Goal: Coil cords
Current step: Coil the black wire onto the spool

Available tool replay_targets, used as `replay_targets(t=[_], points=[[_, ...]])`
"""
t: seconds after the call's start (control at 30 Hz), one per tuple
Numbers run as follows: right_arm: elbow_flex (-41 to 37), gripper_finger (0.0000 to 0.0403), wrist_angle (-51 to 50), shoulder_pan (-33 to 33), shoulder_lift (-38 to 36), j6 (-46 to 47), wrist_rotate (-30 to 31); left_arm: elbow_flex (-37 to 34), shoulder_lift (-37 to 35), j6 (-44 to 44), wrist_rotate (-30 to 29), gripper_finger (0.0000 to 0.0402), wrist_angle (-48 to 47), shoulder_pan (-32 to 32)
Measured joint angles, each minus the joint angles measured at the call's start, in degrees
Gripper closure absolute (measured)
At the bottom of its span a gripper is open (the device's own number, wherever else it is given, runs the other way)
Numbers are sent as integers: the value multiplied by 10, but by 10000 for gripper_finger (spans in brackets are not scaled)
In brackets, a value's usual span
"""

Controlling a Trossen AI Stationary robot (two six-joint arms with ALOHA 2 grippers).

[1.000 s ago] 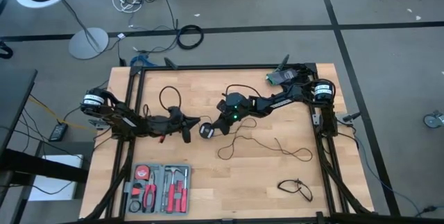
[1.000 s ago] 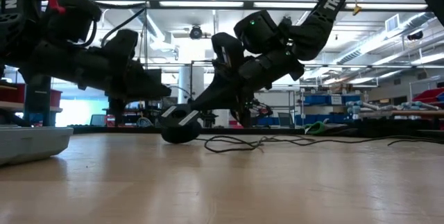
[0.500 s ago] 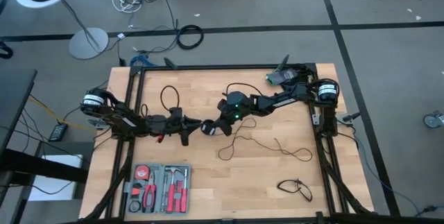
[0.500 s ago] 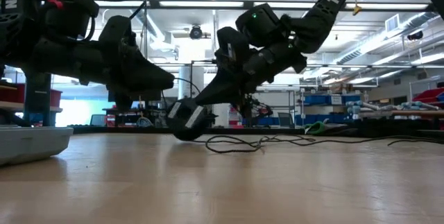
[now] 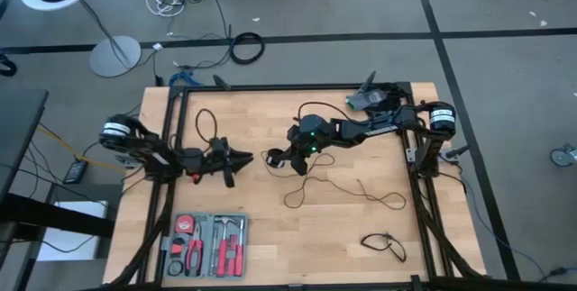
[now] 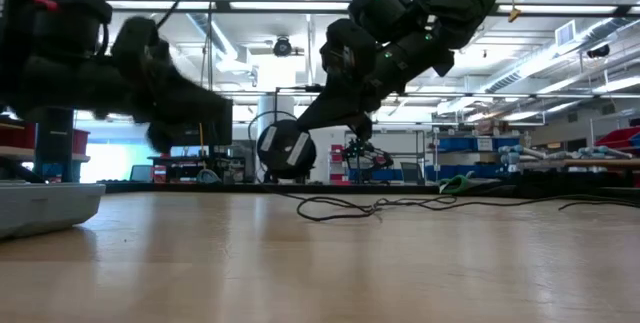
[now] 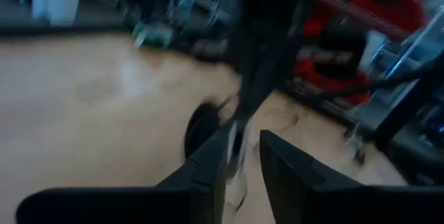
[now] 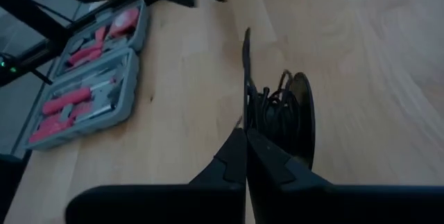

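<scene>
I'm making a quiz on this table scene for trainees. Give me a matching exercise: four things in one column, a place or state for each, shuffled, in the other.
Things:
1. round black disc
2. tool case
3. short cord
4. left gripper

Places or states:
A. lying alone near the table's front right corner
B. lifted off the table, pinched by the right gripper
C. lying open at the front left, red tools inside
D. empty, left of the disc

Pairs: 1-B, 2-C, 3-A, 4-D

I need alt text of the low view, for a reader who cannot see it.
The right gripper holds the round black disc above the wooden table, its thin black cord trailing there. The left gripper is apart.
</scene>
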Motion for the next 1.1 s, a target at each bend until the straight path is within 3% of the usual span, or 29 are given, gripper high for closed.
replay_targets(t=[0.27, 0.67, 0.87, 1.1], points=[[1, 403, 19, 29, -1, -76, -22, 10, -1, 23, 18, 312, 11, 0], [0, 403, 36, 53, -1, -94, -30, 18, -1, 59, -25, 312, 6, 0], [0, 403, 37, 53, -1, -92, -29, 67, -1, 59, 12, 312, -74, 6], [1, 403, 3, 66, -11, -93, 3, 131, -1, 61, 106, 312, -156, 51]])
